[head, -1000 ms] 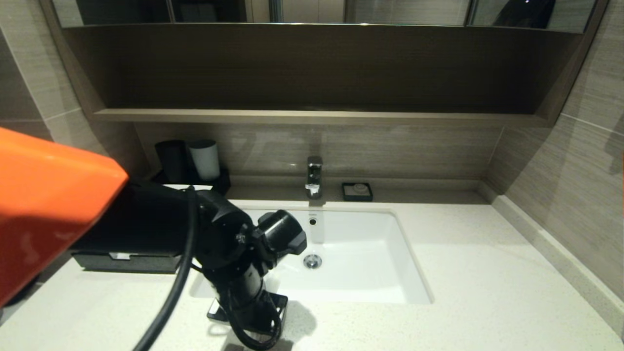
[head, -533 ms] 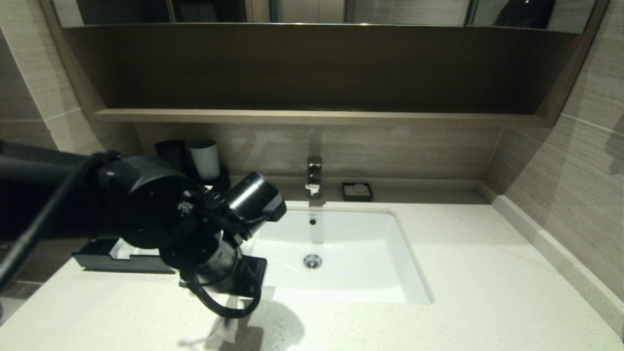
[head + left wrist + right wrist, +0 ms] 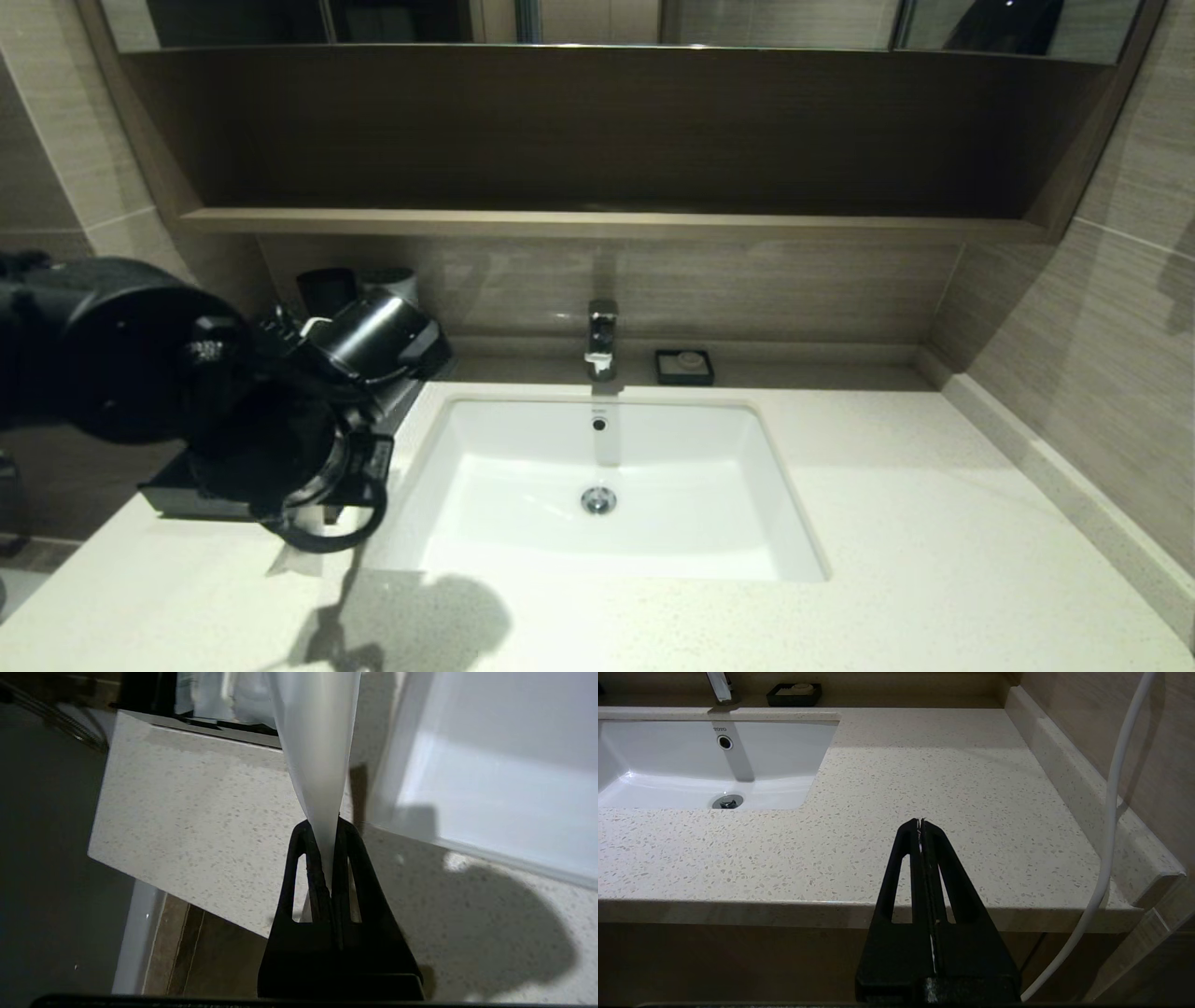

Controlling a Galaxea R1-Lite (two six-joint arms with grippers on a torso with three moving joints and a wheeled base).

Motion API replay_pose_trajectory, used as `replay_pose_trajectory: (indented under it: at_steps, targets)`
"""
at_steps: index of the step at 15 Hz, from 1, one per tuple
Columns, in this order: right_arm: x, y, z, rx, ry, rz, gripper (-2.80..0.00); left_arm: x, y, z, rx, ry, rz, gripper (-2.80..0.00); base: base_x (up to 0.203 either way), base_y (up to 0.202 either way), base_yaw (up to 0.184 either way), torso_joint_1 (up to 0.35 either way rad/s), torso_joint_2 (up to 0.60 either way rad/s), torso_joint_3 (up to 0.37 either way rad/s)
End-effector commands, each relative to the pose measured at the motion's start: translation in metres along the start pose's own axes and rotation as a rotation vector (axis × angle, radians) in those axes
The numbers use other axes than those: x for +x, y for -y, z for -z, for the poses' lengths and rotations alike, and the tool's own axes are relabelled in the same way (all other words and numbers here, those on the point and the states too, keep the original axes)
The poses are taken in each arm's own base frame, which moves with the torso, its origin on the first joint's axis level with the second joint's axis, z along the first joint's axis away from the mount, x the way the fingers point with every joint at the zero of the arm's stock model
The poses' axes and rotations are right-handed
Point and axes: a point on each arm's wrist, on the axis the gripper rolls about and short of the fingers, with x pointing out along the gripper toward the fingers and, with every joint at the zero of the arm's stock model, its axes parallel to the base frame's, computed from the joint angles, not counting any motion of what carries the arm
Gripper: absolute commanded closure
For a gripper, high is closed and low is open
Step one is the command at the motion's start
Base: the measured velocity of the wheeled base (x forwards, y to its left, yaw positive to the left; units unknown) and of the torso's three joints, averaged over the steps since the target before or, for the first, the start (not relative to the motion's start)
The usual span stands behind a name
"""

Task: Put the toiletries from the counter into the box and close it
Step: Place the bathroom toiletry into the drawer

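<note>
My left gripper [image 3: 323, 828] is shut on the end of a whitish plastic packet [image 3: 317, 742], one of the toiletries. The packet stretches from the jaws toward the black box [image 3: 233, 727], where more clear wrap shows behind its dark edge. In the head view the left wrist covers most of the box [image 3: 173, 499] at the counter's left; the packet's pale tip [image 3: 291, 560] hangs below it over the counter [image 3: 653, 625]. My right gripper [image 3: 920, 822] is shut and empty, parked at the counter's front right edge.
The white sink [image 3: 607, 485] lies just right of the left arm, with the faucet [image 3: 602, 338] behind it. A small black soap dish [image 3: 683, 367] sits by the back wall. A dark cup and a pale one stand behind the box. A white cable [image 3: 1111, 812] hangs beside the right gripper.
The left arm has swung from the counter in front of the sink back and to the left, carrying the packet up to the box.
</note>
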Motion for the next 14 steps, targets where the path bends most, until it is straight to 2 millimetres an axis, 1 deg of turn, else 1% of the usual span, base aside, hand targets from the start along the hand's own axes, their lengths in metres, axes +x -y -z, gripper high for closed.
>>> replay_pose_trajectory:
  at_steps: [1,5,7,9,12,14]
  targets:
    - [0.0,0.0,0.0,0.0,-0.001,0.0,0.0,0.006,-0.014,-0.004,-0.031,-0.005,-0.054,0.0,0.0,0.0,0.0,0.0,0.0,0.0]
    - [0.0,0.0,0.0,0.0,0.0,0.0,0.0,0.022,-0.044,-0.016,-0.025,-0.032,-0.13,0.0,0.0,0.0,0.0,0.0,0.0,0.0]
    - [0.0,0.0,0.0,0.0,0.0,0.0,0.0,0.028,-0.06,-0.024,0.019,-0.038,-0.143,0.0,0.0,0.0,0.0,0.0,0.0,0.0]
    - [0.0,0.0,0.0,0.0,0.0,0.0,0.0,0.032,-0.077,-0.032,0.049,-0.05,-0.123,0.0,0.0,0.0,0.0,0.0,0.0,0.0]
    - [0.0,0.0,0.0,0.0,-0.001,0.0,0.0,0.041,-0.111,-0.045,0.067,-0.075,-0.061,0.0,0.0,0.0,0.0,0.0,0.0,0.0]
    - [0.0,0.0,0.0,0.0,0.0,0.0,0.0,0.049,-0.126,-0.048,0.137,-0.102,-0.015,0.0,0.0,0.0,0.0,0.0,0.0,0.0]
